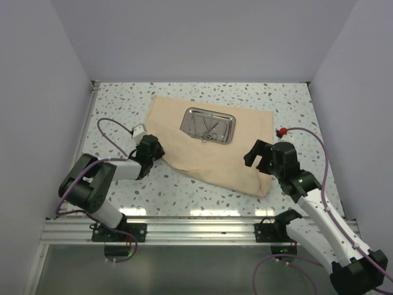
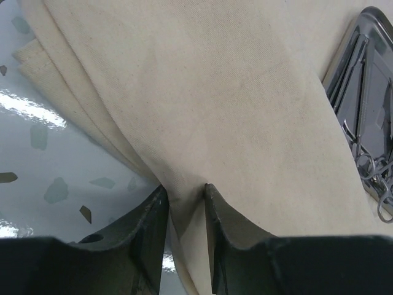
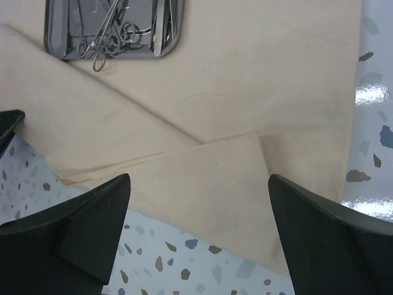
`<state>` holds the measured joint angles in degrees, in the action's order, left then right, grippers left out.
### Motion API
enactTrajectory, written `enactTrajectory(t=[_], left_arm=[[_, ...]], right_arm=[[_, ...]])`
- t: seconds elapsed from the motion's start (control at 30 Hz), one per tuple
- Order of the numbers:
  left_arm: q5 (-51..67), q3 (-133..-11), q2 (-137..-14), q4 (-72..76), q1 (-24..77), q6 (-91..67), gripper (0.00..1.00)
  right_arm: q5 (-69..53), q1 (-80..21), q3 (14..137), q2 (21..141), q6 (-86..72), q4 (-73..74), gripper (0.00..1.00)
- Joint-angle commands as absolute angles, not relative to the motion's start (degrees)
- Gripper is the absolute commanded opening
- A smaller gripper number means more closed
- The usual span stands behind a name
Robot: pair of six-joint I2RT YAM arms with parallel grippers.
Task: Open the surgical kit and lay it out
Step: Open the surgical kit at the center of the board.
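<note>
Wrap (image 1: 209, 161) half-opened, tray (image 1: 226, 126) exposed.
Left jaws pinch its edge, likely to pull it flat; right jaws gape over folded corner.

Cloth wrap (image 1: 209, 163) spread flat on table (image 1: 184, 196), midway between left and right edges. Steel tray (image 1: 184, 125) on wrap's far half. Scissor-like instruments (image 1: 209, 129) inside tray.

text: none legible | labels: none | brands: none | numbers: none | signs: none, any view
</note>
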<state>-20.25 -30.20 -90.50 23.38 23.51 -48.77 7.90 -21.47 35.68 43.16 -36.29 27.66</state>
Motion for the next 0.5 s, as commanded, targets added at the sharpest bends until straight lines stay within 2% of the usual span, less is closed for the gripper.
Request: enactTrajectory(t=[0.0, 0.1, 0.13, 0.17, 0.47], left_arm=[[-19.4, -30.8, -93.2, 22.3, 24.3, -48.4, 0.31], [-19.8, -30.5, -92.8, 22.4, 24.4, -48.4, 0.16], [-19.9, -30.4, -92.6, 22.4, 24.4, -48.4, 0.03], [-20.2, -30.1, -92.3, 22.2, 24.5, -48.8, 0.0], [-26.4, -32.5, -80.8, 10.4, 27.6, -48.1, 0.0]], right_arm=[[8.7, -21.4, 38.0, 43.1, -35.2, 27.0, 0.99], [8.8, -21.4, 37.8, 42.5, -35.2, 26.9, 0.98], [8.7, -21.4, 37.7, 42.5, -35.2, 26.8, 0.98], [8.7, -21.4, 37.7, 42.6, -35.2, 26.8, 0.98], [8.5, -21.4, 37.0, 42.4, -35.3, 26.3, 0.98]])
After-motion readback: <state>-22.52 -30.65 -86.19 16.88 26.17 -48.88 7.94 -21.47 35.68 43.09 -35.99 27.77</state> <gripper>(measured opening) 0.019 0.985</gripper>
